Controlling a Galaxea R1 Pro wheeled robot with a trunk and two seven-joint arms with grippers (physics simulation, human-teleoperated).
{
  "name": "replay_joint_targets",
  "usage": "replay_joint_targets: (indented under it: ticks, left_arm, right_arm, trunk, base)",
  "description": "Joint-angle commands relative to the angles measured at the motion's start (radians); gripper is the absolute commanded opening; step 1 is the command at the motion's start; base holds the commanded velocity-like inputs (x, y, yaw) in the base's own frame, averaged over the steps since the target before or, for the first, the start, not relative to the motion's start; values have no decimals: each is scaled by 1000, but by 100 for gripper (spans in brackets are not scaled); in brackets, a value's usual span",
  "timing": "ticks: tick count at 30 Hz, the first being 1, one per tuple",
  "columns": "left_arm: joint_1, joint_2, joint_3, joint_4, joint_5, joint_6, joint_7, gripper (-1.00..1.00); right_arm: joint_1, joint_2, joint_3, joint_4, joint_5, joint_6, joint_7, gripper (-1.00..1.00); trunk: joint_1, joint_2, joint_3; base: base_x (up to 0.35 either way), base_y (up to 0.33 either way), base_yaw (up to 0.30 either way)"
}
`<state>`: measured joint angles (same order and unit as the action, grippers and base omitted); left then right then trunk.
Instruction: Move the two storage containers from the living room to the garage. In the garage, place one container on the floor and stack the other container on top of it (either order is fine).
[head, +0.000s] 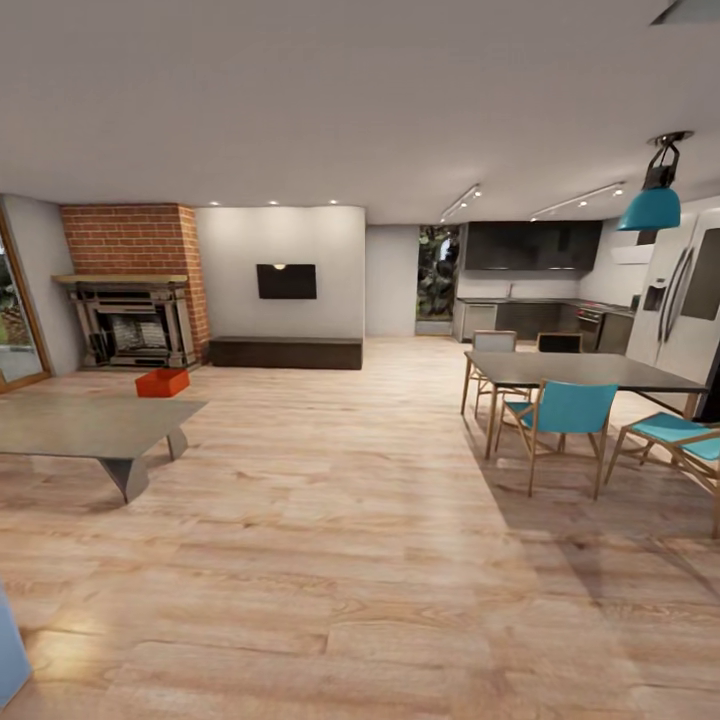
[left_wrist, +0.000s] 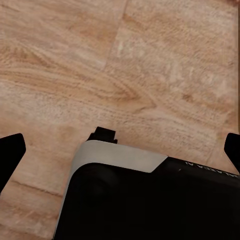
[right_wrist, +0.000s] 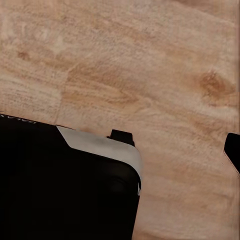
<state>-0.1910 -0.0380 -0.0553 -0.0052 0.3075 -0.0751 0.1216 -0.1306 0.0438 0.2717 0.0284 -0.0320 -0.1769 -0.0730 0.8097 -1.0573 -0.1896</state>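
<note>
I am in the living room, over its light wood-plank floor (head: 330, 520). One orange-red storage container (head: 162, 382) sits on the planks in front of the brick fireplace (head: 130, 290), just beyond the grey coffee table (head: 90, 425). It is far from both arms. My left gripper (left_wrist: 120, 150) points down at the planks above my dark base, its fingertips (left_wrist: 11, 152) wide apart and empty. My right gripper (right_wrist: 120, 150) also hangs over the floor; one fingertip (right_wrist: 232, 150) shows at the picture's edge, the other is lost against the black base (right_wrist: 60, 185). Nothing is held.
A long dark cabinet (head: 285, 352) stands under the wall TV. On the right is a dining table (head: 575, 370) with teal chairs (head: 565, 415), a fridge (head: 690, 300) and the kitchen behind. A glass door (head: 15, 320) is at far left, and a wide stretch of floor lies ahead.
</note>
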Motion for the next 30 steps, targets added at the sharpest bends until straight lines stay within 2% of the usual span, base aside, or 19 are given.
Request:
replay_joint_targets:
  ticks: [1, 30]
  left_arm:
    - [-1, 0, -6, 1, 7, -3, 3, 100]
    - [-1, 0, -6, 1, 7, -2, 3, 100]
  right_arm:
    - [-1, 1, 7, 3, -3, -5, -4, 100]
    - [-1, 1, 7, 3, -3, -5, -4, 100]
  trunk:
    - [1, -1, -1]
    - [1, -1, -1]
  base:
    - [323, 0, 0]
    - [323, 0, 0]
